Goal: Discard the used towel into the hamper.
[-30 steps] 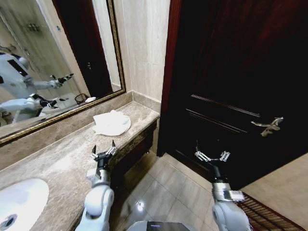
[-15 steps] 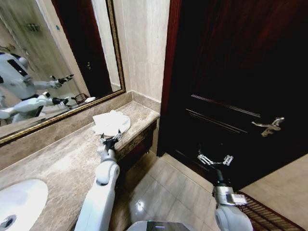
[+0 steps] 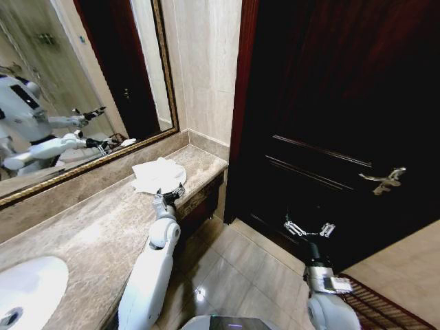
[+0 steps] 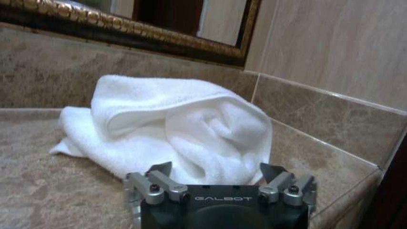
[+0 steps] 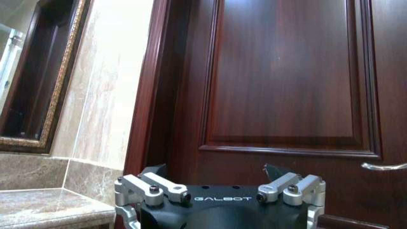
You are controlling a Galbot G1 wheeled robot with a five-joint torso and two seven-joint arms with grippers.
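A bathroom corner is seen, closed on one side by a dark wooden door (image 3: 330,124) with a metal handle (image 3: 381,180), and on the other by a tiled wall carrying a gilt-framed mirror (image 3: 75,89). A tiled floor (image 3: 227,268) runs between them. Against the mirrored wall a marble counter (image 3: 89,234) is set, with a white basin (image 3: 27,292) sunk into it well behind the left end effector.

The towel (image 3: 159,176), white and loosely crumpled, lies on the far end of the counter near the corner, heaped rather than folded, which fits a used cloth left for collection. The left end effector (image 3: 168,196) is stretched forward along the counter, low over the stone, its fingers spread wide and the near edge of the towel (image 4: 171,133) lying just ahead of and between them; it is judged that the arm is placed so for a grasp not yet closed.

The right end effector (image 3: 311,229) is held over the floor before the door, fingers likewise spread wide and holding nothing, apparently parked clear of the work. A dark slatted object (image 3: 375,302) is glimpsed on the floor just behind and beside it, possibly the hamper, though this cannot be told with certainty.
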